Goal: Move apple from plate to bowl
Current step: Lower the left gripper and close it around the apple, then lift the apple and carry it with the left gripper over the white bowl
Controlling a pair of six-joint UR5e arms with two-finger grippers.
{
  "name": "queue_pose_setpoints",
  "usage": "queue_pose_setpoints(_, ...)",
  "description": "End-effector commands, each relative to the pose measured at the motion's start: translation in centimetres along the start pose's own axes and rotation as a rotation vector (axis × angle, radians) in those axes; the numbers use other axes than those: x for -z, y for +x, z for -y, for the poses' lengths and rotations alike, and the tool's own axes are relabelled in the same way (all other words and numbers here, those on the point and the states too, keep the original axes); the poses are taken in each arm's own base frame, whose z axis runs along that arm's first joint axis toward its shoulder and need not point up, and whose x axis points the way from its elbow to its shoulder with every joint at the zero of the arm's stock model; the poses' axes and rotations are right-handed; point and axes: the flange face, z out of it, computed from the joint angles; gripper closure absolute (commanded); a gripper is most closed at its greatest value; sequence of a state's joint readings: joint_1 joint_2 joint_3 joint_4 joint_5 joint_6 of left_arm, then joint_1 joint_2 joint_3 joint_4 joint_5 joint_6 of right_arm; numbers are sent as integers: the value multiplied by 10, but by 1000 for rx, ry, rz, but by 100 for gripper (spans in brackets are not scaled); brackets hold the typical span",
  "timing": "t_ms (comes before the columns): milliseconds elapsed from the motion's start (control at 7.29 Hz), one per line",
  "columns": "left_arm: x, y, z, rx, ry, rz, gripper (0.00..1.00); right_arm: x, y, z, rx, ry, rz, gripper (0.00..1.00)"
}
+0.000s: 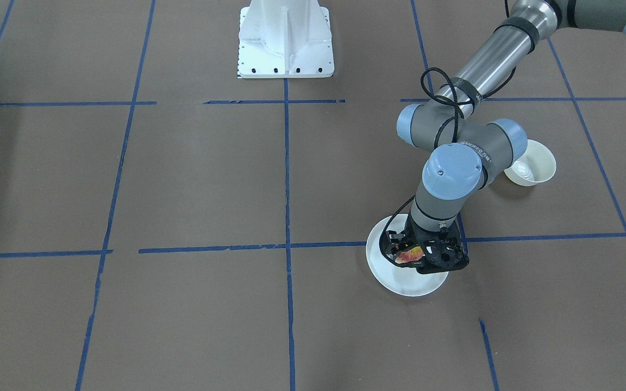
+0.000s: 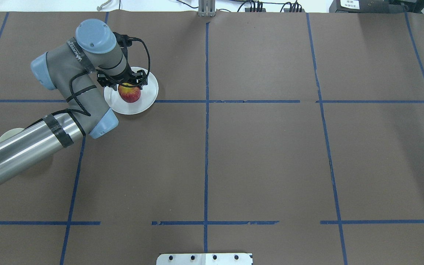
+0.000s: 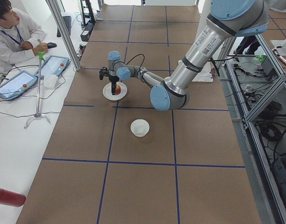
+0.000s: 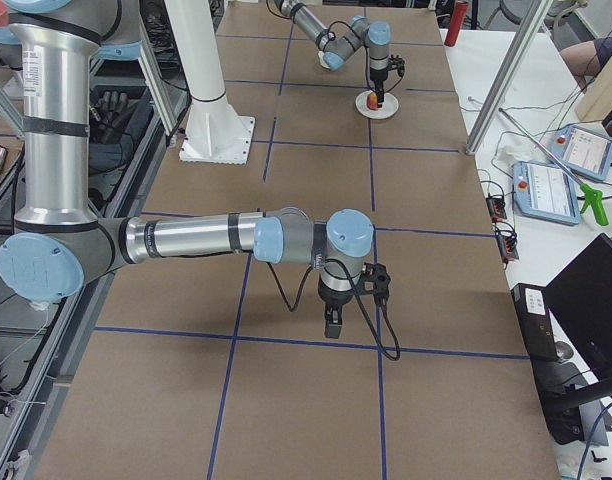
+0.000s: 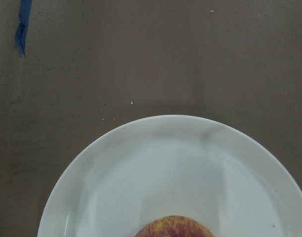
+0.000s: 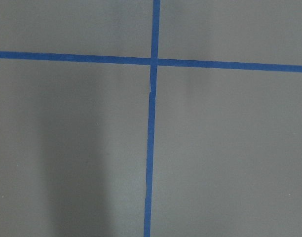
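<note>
The red and yellow apple [image 2: 129, 94] lies in the middle of the wide white plate [image 2: 146, 101] at the table's far left. My left gripper [image 2: 126, 86] is right over the apple, its fingers down on either side of it; they look open and I see no grip. In the front view the apple [image 1: 409, 254] shows as a sliver under the black gripper [image 1: 416, 259]. The left wrist view shows the plate [image 5: 116, 173] and the apple's top [image 5: 173, 227]. The small cream-white bowl [image 1: 533, 165] stands empty nearer the robot, partly behind the arm. My right gripper [image 4: 331, 325] hangs over bare table; I cannot tell its state.
The left arm's elbow and forearm [image 2: 31, 147] pass over the bowl [image 2: 7, 134]. The white robot base [image 1: 286, 41] stands at the table's near middle. Operators, tablets and poles are beyond the far edge [image 3: 21, 42].
</note>
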State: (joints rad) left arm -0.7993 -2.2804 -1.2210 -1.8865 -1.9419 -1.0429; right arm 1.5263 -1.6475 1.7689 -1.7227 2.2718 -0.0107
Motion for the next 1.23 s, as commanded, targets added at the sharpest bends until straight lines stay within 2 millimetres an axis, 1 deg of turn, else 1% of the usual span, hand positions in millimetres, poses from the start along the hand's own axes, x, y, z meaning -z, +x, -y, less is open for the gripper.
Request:
queue_pose_setpoints(0, -1, -1, 0, -1, -1, 2, 58, 0, 0, 0, 1, 1, 0, 0)
queue_pose_setpoints(137, -1, -2, -1, -1, -5, 6, 87, 0, 0, 0, 1, 1, 0, 0)
queue_pose_setpoints(274, 3, 0, 0, 0, -4, 6, 100, 0, 0, 0, 1, 1, 0, 0)
queue_pose_setpoints(411, 24, 2, 2, 0, 12, -11, 100, 0, 0, 0, 1, 0, 0, 0)
queue_pose_setpoints(548, 63, -6, 2, 18, 16, 7, 100, 0, 0, 0, 1, 1, 0, 0)
queue_pose_setpoints(685, 101, -30, -27, -32, 27, -5, 100, 0, 0, 0, 0, 0, 0, 0)
queue_pose_setpoints(823, 126, -68, -59, -50, 46, -27, 100, 0, 0, 0, 0, 0, 0, 0)
queue_pose_setpoints(960, 144, -113, -93, -118, 51, -28, 100, 0, 0, 0, 0, 0, 0, 0)
queue_pose_setpoints(1097, 146, -152, -117, -151, 36, -6, 100, 0, 0, 0, 0, 0, 0, 0)
